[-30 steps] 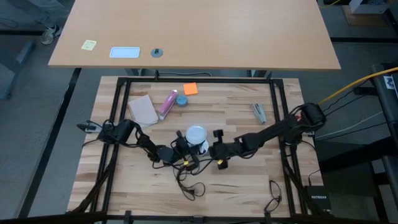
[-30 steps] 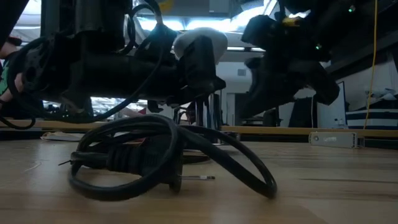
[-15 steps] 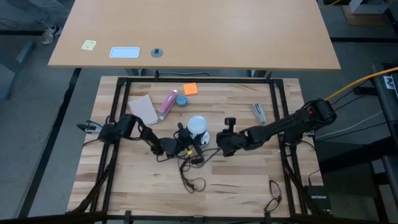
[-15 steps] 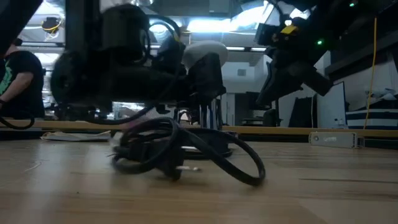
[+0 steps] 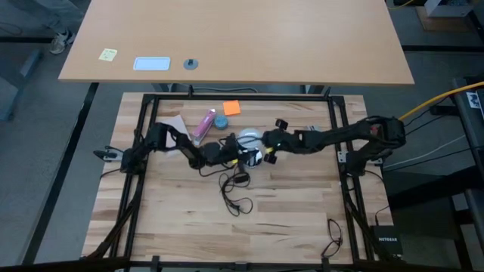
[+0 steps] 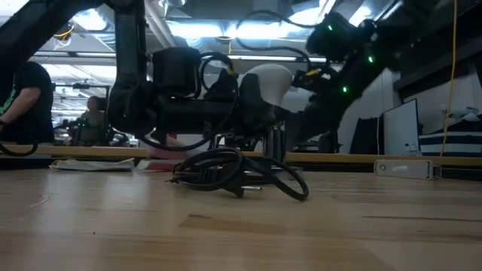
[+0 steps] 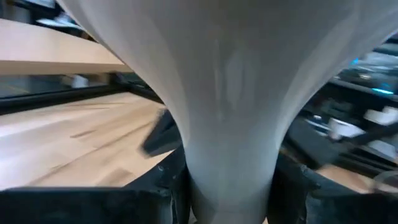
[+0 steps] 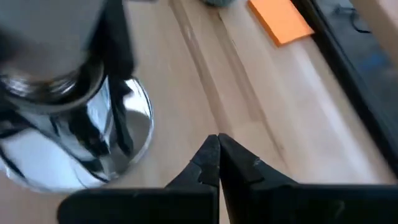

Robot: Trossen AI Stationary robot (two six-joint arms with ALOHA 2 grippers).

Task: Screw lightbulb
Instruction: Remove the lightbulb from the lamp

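The frosted white lightbulb (image 5: 248, 139) stands upright on the shiny silver lamp base (image 8: 74, 143) near the table's middle, toward the far side. Its globe (image 6: 271, 79) shows above my left gripper (image 5: 236, 149), which reaches in level from the table's left and holds it part open. My right gripper (image 8: 217, 155) comes from the right, slanting down, shut and holding nothing, with its tips just beside the base (image 5: 257, 157). The lamp's black cord (image 6: 241, 173) lies coiled on the wood, nearer than the lamp. My left gripper pinches the lightbulb's narrow neck (image 7: 230, 155) between its two fingers (image 7: 168, 186), one on each side, below the globe. The fingers come level from the table's left. The bulb stands upright in the hold, and its lower end is hidden behind the fingers.
A pink tube (image 5: 204, 126), a small blue round object (image 5: 221, 121), an orange note (image 5: 231, 108) and a tan card (image 5: 174, 132) lie at the far left. A grey metal piece (image 5: 315, 137) lies at the far right. A person (image 6: 22, 105) is in the room beyond.
Both arms have swung toward the table's far edge. My left gripper has carried the bulb and lamp that way, still upright, and the cord has been dragged after them. My right gripper, still shut, has gone along beside the lamp.
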